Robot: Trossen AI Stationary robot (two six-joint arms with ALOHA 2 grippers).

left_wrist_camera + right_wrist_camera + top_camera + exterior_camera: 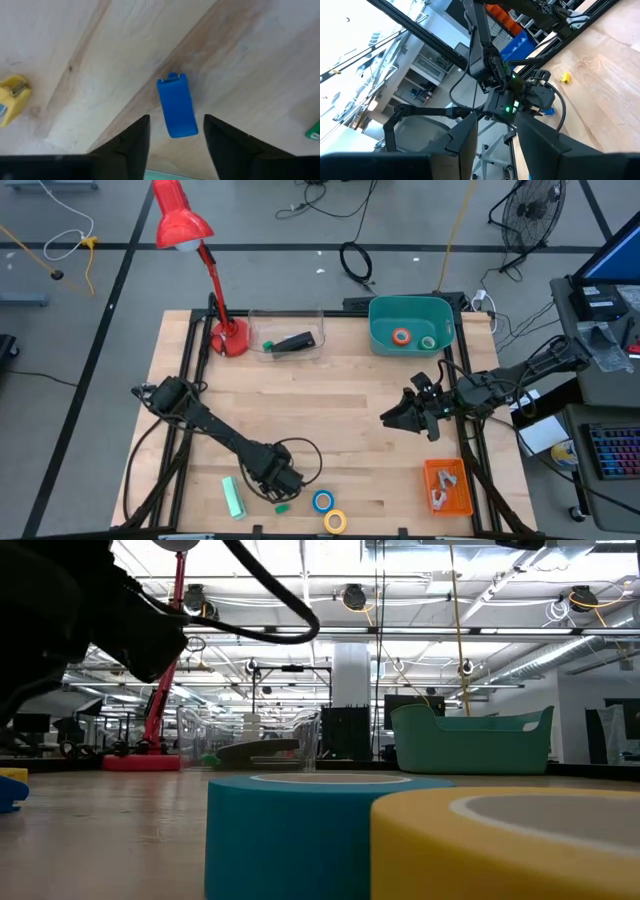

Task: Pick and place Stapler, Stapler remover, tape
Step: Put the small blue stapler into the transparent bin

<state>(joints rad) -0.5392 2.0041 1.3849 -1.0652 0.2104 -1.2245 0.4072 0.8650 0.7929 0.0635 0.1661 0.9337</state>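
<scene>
My left gripper point(278, 483) point(176, 120) is open near the table's near edge, pointing down over a small blue stapler-like piece point(176, 105) that lies flat on the wood; its fingers stand on either side of the piece's near end without touching it. A small yellow piece point(12, 96) lies apart from it. The blue tape roll point(322, 501) and the yellow tape roll point(336, 521) lie flat to the gripper's right. The orange tape roll point(401, 336) and the green tape roll point(428, 342) lie in the teal bin point(380, 310). My right gripper point(395, 418) point(495, 145) waits open at mid-right.
A green stapler point(233, 497) lies left of my left gripper, and a green bit point(283, 506) just below it. A clear box point(255, 320) at the far edge holds a black stapler point(295, 342). A red lamp point(228, 338) stands beside it. An orange tray point(447, 498) sits near right.
</scene>
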